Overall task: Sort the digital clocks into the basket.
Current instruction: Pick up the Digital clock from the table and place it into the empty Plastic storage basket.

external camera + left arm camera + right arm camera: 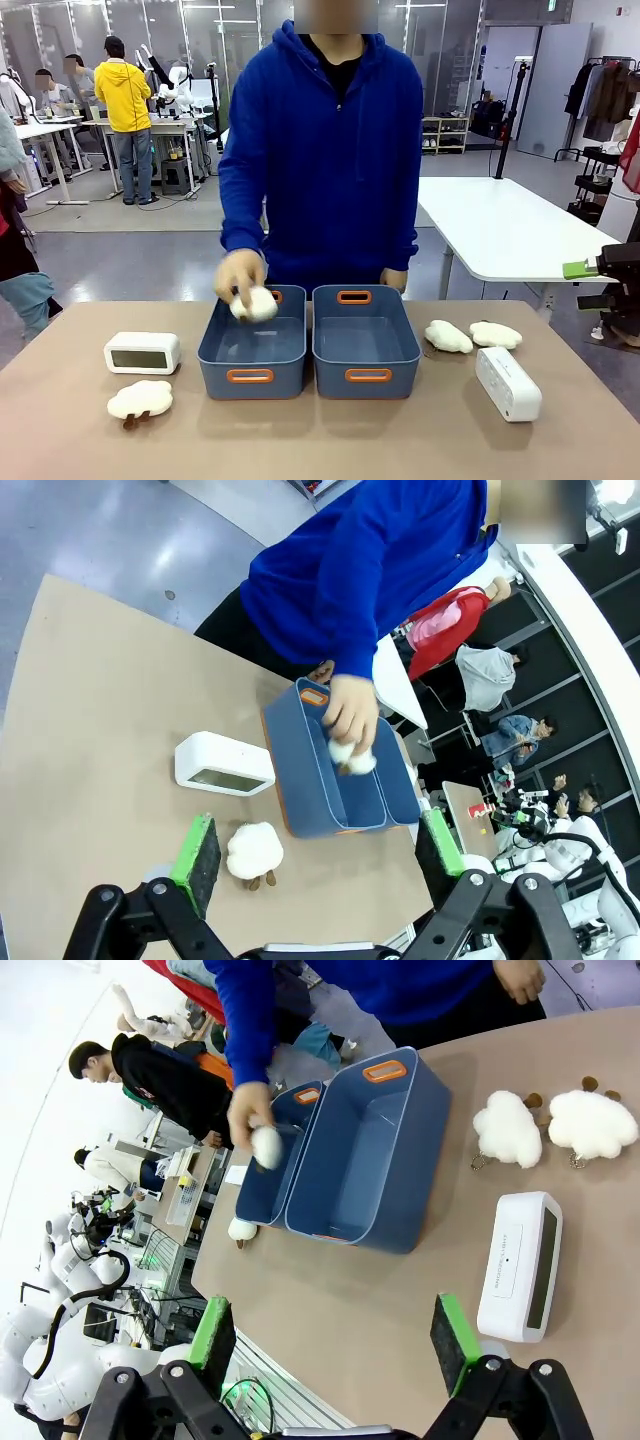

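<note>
While the left gripper (318, 846) hangs above the table's near edge with its green pads spread wide and nothing between them, the left clock (142, 352) stands at the left of the front view, its grey screen facing the camera. Just below it in the frame lies a cream cloud plush (139, 399), near the clock but apart from it. At the centre stand two blue-grey tubs side by side, long walls touching: the left basket (222, 372) and the right basket (400, 372), each with orange handle slots at its ends. The person's hand (240, 275) (blue sleeve, reaching from the far side) holds a small plush (256, 305) over the far end of the left basket. Right of the tubs, two more plush clouds (448, 336) lie next to each other on the table. Below them, at the lower right, the right clock (508, 384) rests at an angle, outside both baskets. The right gripper (330, 1345) is likewise wide open and empty, with this clock just beyond one of its pads in the right wrist view.
</note>
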Motion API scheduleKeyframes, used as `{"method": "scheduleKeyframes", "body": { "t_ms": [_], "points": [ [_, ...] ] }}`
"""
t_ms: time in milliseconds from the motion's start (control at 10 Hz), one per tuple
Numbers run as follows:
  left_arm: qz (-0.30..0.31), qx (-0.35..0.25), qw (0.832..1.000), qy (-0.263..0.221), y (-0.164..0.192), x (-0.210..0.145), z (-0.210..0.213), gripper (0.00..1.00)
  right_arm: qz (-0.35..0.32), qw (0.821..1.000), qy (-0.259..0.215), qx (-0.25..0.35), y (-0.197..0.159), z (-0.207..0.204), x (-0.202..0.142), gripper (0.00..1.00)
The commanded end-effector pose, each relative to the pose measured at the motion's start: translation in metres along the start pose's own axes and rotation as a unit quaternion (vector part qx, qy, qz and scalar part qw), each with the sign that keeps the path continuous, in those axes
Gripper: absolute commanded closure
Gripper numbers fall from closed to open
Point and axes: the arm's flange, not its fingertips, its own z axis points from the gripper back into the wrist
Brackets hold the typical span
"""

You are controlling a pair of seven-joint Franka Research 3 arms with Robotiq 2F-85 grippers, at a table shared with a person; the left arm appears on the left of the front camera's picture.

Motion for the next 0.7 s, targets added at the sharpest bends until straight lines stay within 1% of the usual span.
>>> {"method": "scheduleKeyframes", "body": {
  "t_ms": [0, 100, 200, 300, 400, 500, 600],
  "points": [
    [0.0, -0.009, 1.0, -0.005, 0.0, 0.002, 0.0, 0.0, 0.004, 1.0, -0.004, 0.006, 0.0, -0.001, 0.004, 0.0],
    [0.0, -0.009, 1.0, -0.005, 0.0, 0.002, 0.0, 0.0, 0.0, 1.0, 0.0, 0.0, 0.0, 0.0, 0.0, 0.0],
    [0.0, -0.009, 1.0, -0.005, 0.0, 0.002, 0.0, 0.0, 0.02, 0.999, 0.021, -0.036, 0.009, 0.0, 0.002, 0.0],
    [0.0, -0.009, 1.0, -0.005, 0.0, 0.002, 0.0, 0.0, 0.038, 0.991, 0.051, -0.117, 0.017, -0.003, 0.007, 0.0],
    [0.0, -0.009, 1.0, -0.005, 0.0, 0.002, 0.0, 0.0, 0.053, 0.98, 0.088, -0.168, 0.032, -0.011, 0.017, 0.0],
    [0.0, -0.009, 1.0, -0.005, 0.0, 0.002, 0.0, 0.0, 0.069, 0.965, 0.12, -0.223, 0.046, -0.026, 0.034, 0.0],
    [0.0, -0.009, 1.0, -0.005, 0.0, 0.002, 0.0, 0.0, 0.07, 0.946, 0.163, -0.27, 0.055, -0.05, 0.047, 0.0]
  ]
}}
